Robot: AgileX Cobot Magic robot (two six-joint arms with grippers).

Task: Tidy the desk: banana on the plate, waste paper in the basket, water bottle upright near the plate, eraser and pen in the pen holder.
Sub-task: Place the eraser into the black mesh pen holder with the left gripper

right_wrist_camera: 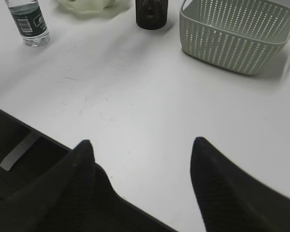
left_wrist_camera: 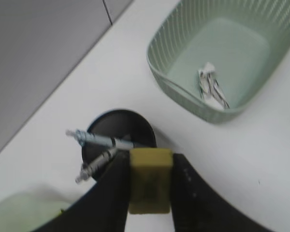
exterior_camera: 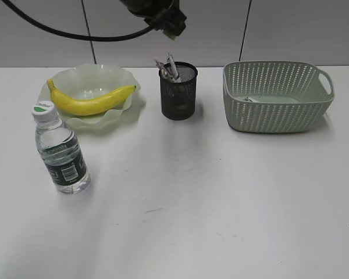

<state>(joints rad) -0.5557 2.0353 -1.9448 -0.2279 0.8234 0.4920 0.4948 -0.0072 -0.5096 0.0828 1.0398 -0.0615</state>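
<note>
Left tool is clamping a yellowish rectangular eraser above the black wire-mesh pen holder; right tool is standing apart, empty.

You've got a matt white desk, faintly scuffed under the wide-set right claw. Left claw: matt black plastic fingers pinching a dull yellowish rubbery eraser. Just past it, black wire-mesh pen holder; further out, perforated pale green plastic basket with crumpled waste paper. Glossy clear plastic water bottle, smooth-skinned banana, translucent plate.
</note>
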